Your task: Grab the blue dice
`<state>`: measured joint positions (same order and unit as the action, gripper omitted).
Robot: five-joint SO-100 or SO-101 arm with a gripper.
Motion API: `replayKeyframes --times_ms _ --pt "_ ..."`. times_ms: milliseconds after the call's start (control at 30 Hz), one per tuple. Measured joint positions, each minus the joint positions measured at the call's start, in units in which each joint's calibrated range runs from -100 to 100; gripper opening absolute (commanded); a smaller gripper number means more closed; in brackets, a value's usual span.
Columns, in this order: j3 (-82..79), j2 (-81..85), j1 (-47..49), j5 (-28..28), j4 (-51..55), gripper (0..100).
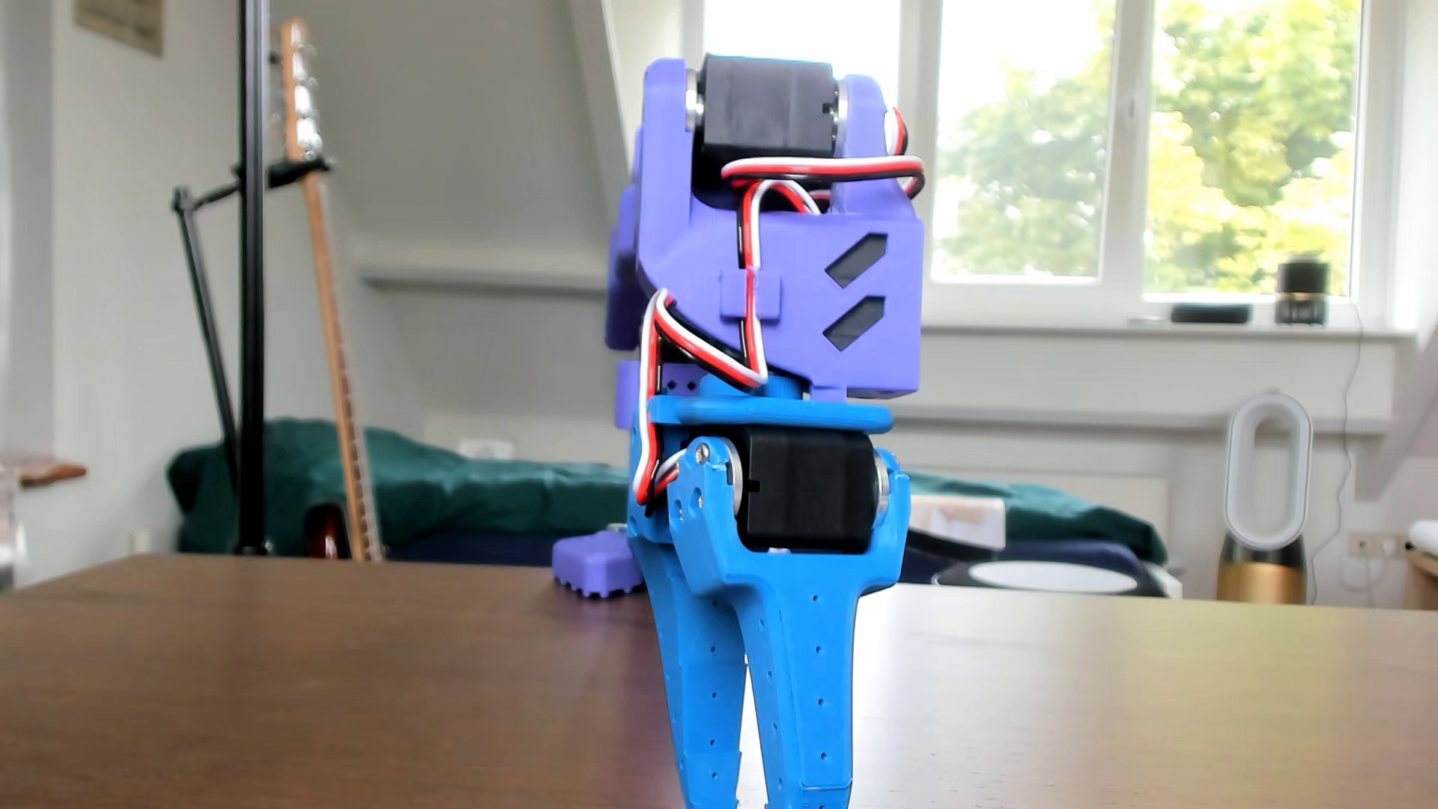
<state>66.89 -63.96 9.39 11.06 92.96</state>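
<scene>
The gripper (766, 789) points down at 6 o'clock over the bench (311, 684), its fingers narrow with nothing visible between them. No blue dice shows; grabbing seems still undone.

The blue gripper (766, 797) pointed down at the brown tabletop (311, 684), its fingers (809, 700) close together (tips cut off below); a guitar (327, 311) leaned far left.
</scene>
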Motion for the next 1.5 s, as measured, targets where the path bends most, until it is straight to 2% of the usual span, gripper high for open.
replayKeyframes --times_ms 333,633,967,1233,1500 --pt "0.36 -0.08 -0.08 -0.1 0.17 30" --pt "10.32 -4.26 -1.06 -0.05 0.35 30" --pt "13.01 -6.86 -2.52 -0.05 0.35 29" --pt "13.01 -6.86 -2.52 -0.05 0.35 11" --pt "13.01 -6.86 -2.52 -0.05 0.35 11"
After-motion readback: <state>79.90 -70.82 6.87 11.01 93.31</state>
